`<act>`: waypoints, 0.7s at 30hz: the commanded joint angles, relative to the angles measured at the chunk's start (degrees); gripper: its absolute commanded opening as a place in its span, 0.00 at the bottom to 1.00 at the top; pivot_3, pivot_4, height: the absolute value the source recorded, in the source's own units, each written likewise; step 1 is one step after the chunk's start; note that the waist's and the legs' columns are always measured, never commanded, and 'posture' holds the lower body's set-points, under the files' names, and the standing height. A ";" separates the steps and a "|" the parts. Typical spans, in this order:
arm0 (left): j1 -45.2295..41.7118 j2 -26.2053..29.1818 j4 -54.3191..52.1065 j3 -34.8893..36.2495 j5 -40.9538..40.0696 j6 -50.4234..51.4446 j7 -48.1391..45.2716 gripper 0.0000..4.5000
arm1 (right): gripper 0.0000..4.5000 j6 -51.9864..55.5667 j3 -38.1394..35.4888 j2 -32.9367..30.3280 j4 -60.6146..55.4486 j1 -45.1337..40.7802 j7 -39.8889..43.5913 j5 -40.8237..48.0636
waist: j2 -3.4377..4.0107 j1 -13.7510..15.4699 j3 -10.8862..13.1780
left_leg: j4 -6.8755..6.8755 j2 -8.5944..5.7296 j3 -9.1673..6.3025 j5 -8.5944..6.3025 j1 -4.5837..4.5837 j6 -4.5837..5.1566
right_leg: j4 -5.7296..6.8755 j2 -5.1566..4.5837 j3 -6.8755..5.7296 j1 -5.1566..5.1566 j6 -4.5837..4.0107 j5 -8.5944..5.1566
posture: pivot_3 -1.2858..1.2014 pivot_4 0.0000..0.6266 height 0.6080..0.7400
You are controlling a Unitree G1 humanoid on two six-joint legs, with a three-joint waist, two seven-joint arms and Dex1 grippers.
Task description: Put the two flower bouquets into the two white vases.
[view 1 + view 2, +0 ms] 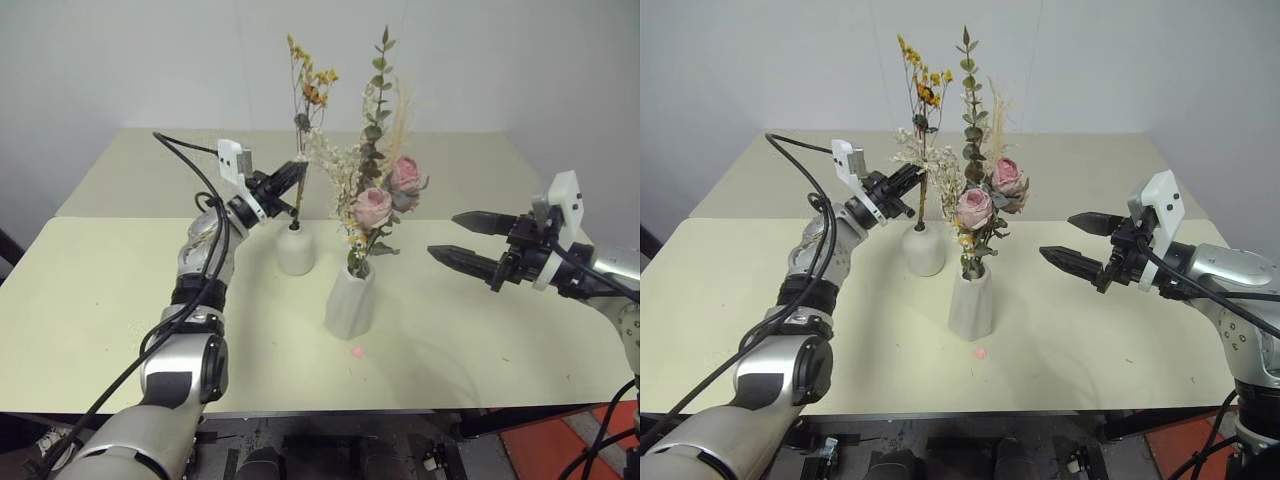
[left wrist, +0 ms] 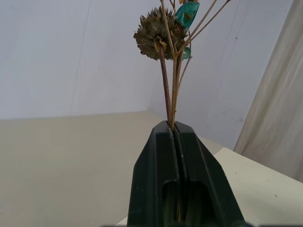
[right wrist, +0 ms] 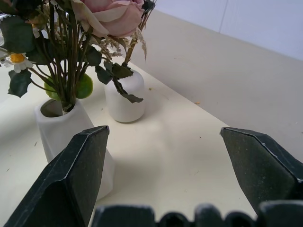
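My left gripper is shut on the thin stem of the small sprig with orange-yellow blossoms. The sprig stands upright, and its lower end reaches the narrow neck of the short round white vase. In the left wrist view the fingers pinch the stem below a dried seed head. The large bouquet with pink roses stands in the taller faceted vase, just right of the short one. My right gripper hovers open to the right of the tall vase, holding nothing.
Both vases stand near the middle of a pale cream table, which has a second tabletop behind it and a white wall beyond. A small pink petal lies in front of the tall vase.
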 commanded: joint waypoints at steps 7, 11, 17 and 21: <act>1.20 -0.09 -1.96 -1.01 1.23 -0.84 0.64 0.01 | 1.00 -0.47 -2.95 -0.18 -2.01 0.76 -0.73 0.86 | 0.00 -0.02 0.00 | 0.00 0.00 0.00 0.00 0.02 0.00 | 0.00 0.00 0.00 0.00 0.00 0.00 | 0.52 0.24 1.00; 1.84 0.31 -3.14 0.06 0.36 -0.02 2.00 0.01 | 1.00 -0.58 -2.84 -0.07 -2.07 1.22 -0.85 0.75 | 0.00 -0.11 0.00 | 0.00 0.00 0.01 0.00 0.03 0.00 | 0.01 0.00 0.02 0.00 0.00 0.00 | 0.52 0.24 1.00; 1.39 0.81 -3.21 0.78 -0.05 0.35 2.75 0.01 | 1.00 -0.96 -1.59 0.38 -1.21 0.18 -0.88 0.06 | 0.00 -0.05 0.00 | 0.00 0.00 0.01 0.00 0.03 0.00 | 0.00 0.01 0.02 0.00 0.00 0.00 | 0.52 0.24 1.00; 0.96 0.58 -3.06 0.88 0.01 0.31 3.07 0.01 | 1.00 -1.08 -1.30 0.79 -1.09 -0.17 -0.88 -0.22 | 0.00 0.00 0.00 | 0.00 0.00 0.00 0.00 0.01 0.00 | 0.00 0.00 0.01 0.00 0.00 0.00 | 0.52 0.24 1.00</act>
